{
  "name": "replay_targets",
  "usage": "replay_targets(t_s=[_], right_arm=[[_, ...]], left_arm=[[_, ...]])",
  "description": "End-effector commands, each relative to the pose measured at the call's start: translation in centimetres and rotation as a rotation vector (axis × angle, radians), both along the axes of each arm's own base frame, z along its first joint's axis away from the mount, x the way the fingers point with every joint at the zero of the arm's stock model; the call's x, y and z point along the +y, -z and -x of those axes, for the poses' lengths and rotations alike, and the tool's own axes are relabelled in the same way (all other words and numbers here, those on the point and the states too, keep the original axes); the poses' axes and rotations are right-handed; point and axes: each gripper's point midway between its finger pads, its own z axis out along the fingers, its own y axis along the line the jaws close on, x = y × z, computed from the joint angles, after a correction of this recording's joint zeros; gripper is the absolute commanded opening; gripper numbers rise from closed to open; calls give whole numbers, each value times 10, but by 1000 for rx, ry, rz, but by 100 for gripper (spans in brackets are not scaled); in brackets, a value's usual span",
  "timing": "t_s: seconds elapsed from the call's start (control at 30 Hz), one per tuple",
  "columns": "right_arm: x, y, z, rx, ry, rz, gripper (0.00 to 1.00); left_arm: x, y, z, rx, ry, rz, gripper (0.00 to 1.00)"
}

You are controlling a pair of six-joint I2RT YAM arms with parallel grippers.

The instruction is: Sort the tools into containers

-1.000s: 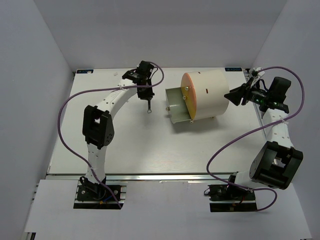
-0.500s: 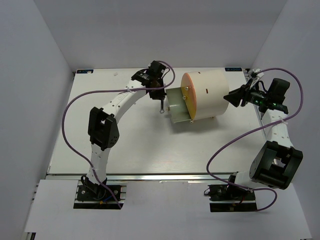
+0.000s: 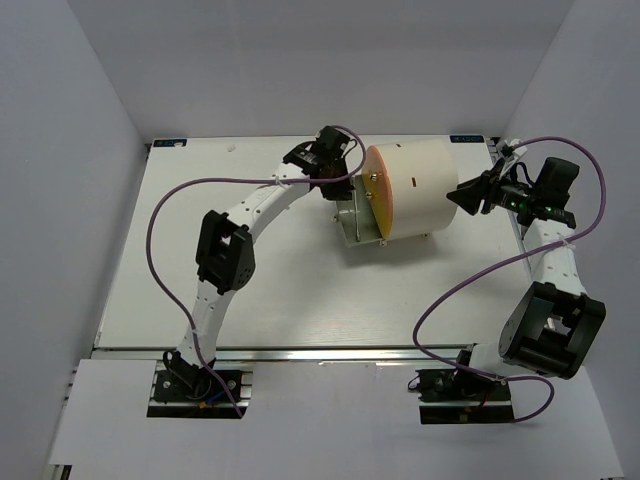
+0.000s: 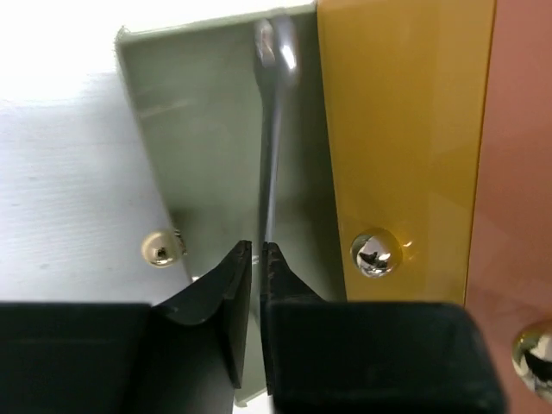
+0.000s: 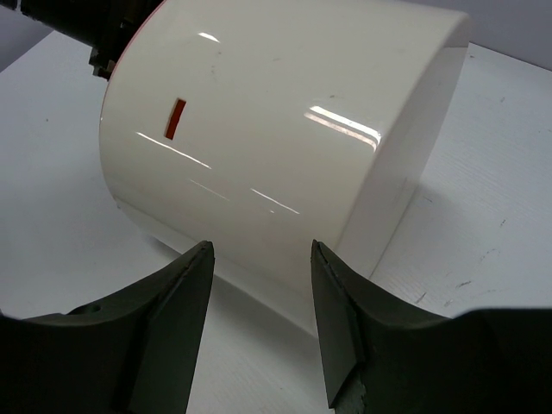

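My left gripper (image 3: 337,188) (image 4: 257,250) is shut on the small silver wrench (image 4: 269,147). It holds the wrench roughly level over the open pale grey-green drawer (image 3: 352,218) (image 4: 207,129), in line with its length. The drawer sticks out of the white drum (image 3: 425,188) at its orange round face (image 3: 377,195). An orange drawer front (image 4: 405,129) with a brass knob (image 4: 375,253) sits right beside the wrench. My right gripper (image 3: 462,192) (image 5: 259,254) is open and empty at the drum's (image 5: 285,129) back end. No screwdrivers are in view.
A second brass knob (image 4: 159,248) shows on the grey-green drawer's left side. White walls enclose the table (image 3: 200,280) on three sides. My left arm arches across the table's left half.
My left gripper has carried the wrench to the right, from above the bare table to over the grey-green drawer. My right arm has not moved.
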Motion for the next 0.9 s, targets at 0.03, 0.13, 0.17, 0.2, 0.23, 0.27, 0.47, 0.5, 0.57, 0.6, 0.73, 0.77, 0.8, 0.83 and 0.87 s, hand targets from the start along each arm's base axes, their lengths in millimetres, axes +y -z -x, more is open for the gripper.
replay_targets(t_s=[0.03, 0.13, 0.17, 0.2, 0.23, 0.27, 0.47, 0.5, 0.57, 0.6, 0.73, 0.77, 0.8, 0.83, 0.87], right_arm=[[1, -12, 4, -55, -19, 14, 55], [0, -13, 3, -58, -18, 16, 55], [0, -12, 3, -57, -18, 15, 55], [0, -12, 2, -57, -18, 15, 55], [0, -12, 2, -55, -18, 15, 55], [0, -13, 2, -58, -17, 16, 55], [-4, -16, -4, -59, 1, 27, 54], [-5, -16, -6, -34, 20, 11, 54], [-7, -22, -13, -31, 38, -11, 55], [-8, -23, -16, 0, 58, -37, 56], [-9, -31, -24, 23, 75, -78, 66], [-10, -33, -27, 24, 77, -80, 66], [-10, -33, -27, 26, 76, -83, 67], [-10, -35, -28, 24, 78, -83, 67], [-10, -36, -28, 22, 80, -83, 67]], left_arm=[[-22, -23, 3, -26, 24, 95, 19], [-25, -24, 4, -23, 34, 102, 30], [-25, -26, 4, -24, 35, 104, 30], [-25, -28, 4, -31, 37, 104, 29], [-24, -30, 4, -37, 34, 101, 22], [-21, -41, 4, -63, 35, 101, 14], [37, -67, -12, -150, -87, 25, 0], [54, -57, -2, -122, -102, 9, 0], [75, -54, -6, -128, -129, 60, 12], [82, -50, -3, -124, -134, 76, 32], [94, -23, 17, -74, -88, 121, 54], [88, -22, 17, -80, -52, 141, 54], [83, -21, 18, -82, -27, 165, 54], [80, -16, 21, -75, -12, 178, 55], [73, -17, 16, -97, 4, 210, 55]])
